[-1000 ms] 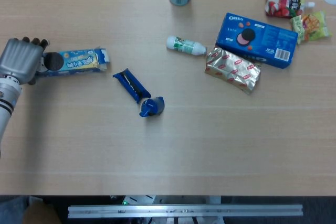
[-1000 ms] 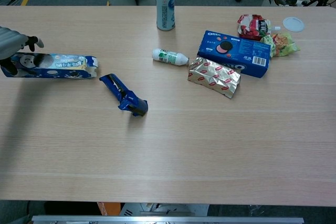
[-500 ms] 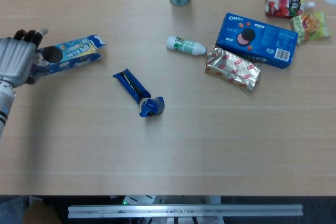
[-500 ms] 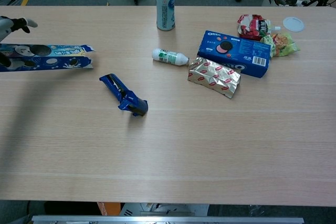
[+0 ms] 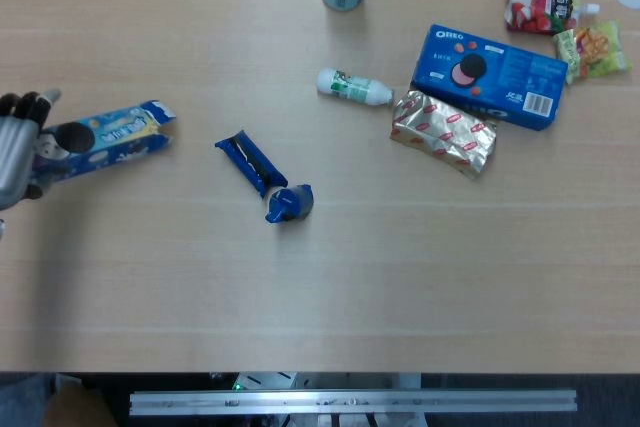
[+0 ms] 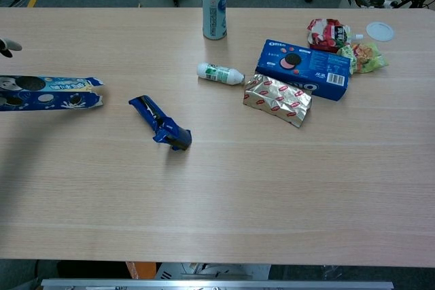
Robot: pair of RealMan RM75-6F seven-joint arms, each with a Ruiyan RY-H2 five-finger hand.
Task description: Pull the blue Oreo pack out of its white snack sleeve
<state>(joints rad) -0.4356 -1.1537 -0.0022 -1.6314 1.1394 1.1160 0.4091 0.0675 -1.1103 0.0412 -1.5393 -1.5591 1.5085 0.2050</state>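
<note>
While the left hand (image 5: 14,152) grips one end of the sleeve (image 5: 108,135) at the far left edge of the scene, the blue pack (image 5: 262,176) lies free on the tabletop (image 5: 400,267) just right of it, apart from the sleeve's open end. The pull-out looks done. The right hand is not in view. One risk is the sleeve: it is held at the very border of both views, so any drift left would hide whether the grasp holds. Another is the pack, whose crumpled near end could catch a finger if the hand sweeps back over it. The bottle (image 5: 354,86) sits close beyond.
</note>
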